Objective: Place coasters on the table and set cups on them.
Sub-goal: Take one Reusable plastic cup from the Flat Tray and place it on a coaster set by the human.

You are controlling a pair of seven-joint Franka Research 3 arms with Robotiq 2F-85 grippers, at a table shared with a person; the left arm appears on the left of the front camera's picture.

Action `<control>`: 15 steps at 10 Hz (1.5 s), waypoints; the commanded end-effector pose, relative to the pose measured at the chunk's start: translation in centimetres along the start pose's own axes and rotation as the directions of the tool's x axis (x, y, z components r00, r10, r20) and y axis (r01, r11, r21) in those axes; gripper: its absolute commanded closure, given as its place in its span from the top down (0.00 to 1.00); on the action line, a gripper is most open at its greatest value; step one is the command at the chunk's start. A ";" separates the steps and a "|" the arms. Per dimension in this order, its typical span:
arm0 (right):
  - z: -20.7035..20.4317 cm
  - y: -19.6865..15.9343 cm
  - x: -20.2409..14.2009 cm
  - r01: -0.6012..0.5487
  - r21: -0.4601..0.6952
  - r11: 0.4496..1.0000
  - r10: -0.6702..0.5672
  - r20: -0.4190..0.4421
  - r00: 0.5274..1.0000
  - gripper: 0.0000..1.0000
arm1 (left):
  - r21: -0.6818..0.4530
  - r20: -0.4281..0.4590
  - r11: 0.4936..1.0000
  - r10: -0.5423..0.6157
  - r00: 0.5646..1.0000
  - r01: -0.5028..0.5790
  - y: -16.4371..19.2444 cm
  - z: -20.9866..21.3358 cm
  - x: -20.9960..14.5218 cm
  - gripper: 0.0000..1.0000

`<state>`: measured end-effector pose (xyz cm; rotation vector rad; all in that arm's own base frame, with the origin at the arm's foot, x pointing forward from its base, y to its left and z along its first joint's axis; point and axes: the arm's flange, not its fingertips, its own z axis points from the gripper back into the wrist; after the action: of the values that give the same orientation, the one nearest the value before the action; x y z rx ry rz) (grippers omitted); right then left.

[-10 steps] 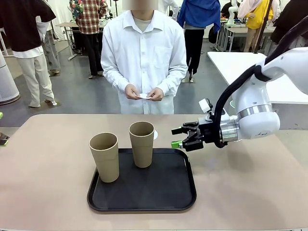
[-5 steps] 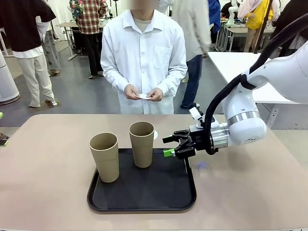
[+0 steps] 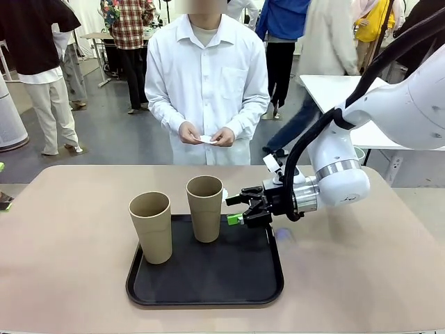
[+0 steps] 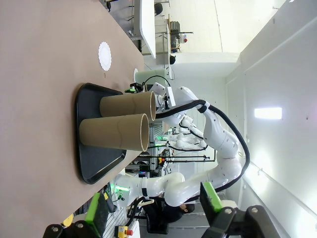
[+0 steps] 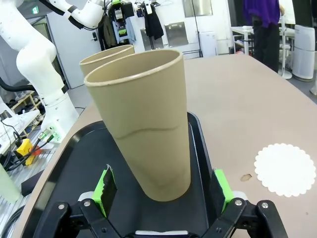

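right gripper [image 3: 231,210] agape, cup [image 3: 205,209] ahead — tray [image 3: 229,275] edge

No legible text, labels, brands or numbers anywhere. Small wall sign [image 5: 33,9] in right wrist view: too blurry to read.

Beige table [image 3: 55,229], rounded corners. Black tray [image 3: 208,282] is set mid-table, nearer the robot-side edge. One white scalloped coaster [image 5: 286,169] is laid flat on bare tabletop just past the tray, toward the far edge, not touching it.
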<state>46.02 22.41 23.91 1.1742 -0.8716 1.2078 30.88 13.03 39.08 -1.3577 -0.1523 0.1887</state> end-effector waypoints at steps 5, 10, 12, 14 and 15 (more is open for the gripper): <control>-2.5 -0.7 0.2 -0.049 0.052 0.997 0.047 0.023 0.999 1.00 | -0.015 0.005 1.000 -0.008 1.000 0.008 -0.1 0.1 0.0 1.00; -3.8 -1.2 -0.1 -0.047 0.101 0.994 0.042 0.046 0.998 1.00 | -0.015 0.005 1.000 -0.008 1.000 0.008 -0.1 0.1 0.0 1.00; -4.5 -1.3 -0.4 -0.041 0.117 0.992 0.035 0.045 0.998 1.00 | -0.015 0.005 1.000 -0.008 1.000 0.008 -0.1 0.1 0.0 1.00; -5.3 -1.2 -0.8 -0.044 0.136 0.990 0.039 0.035 0.999 1.00 | -0.015 0.005 1.000 -0.008 1.000 0.008 -0.1 0.1 0.0 1.00; -5.8 -1.3 -1.0 -0.049 0.140 0.989 0.045 0.032 0.998 1.00 | -0.015 0.005 1.000 -0.008 1.000 0.008 -0.1 0.1 0.0 1.00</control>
<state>46.16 27.26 22.06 1.2920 -0.8484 1.2654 30.88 13.03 39.08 -1.3577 -0.1524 0.1887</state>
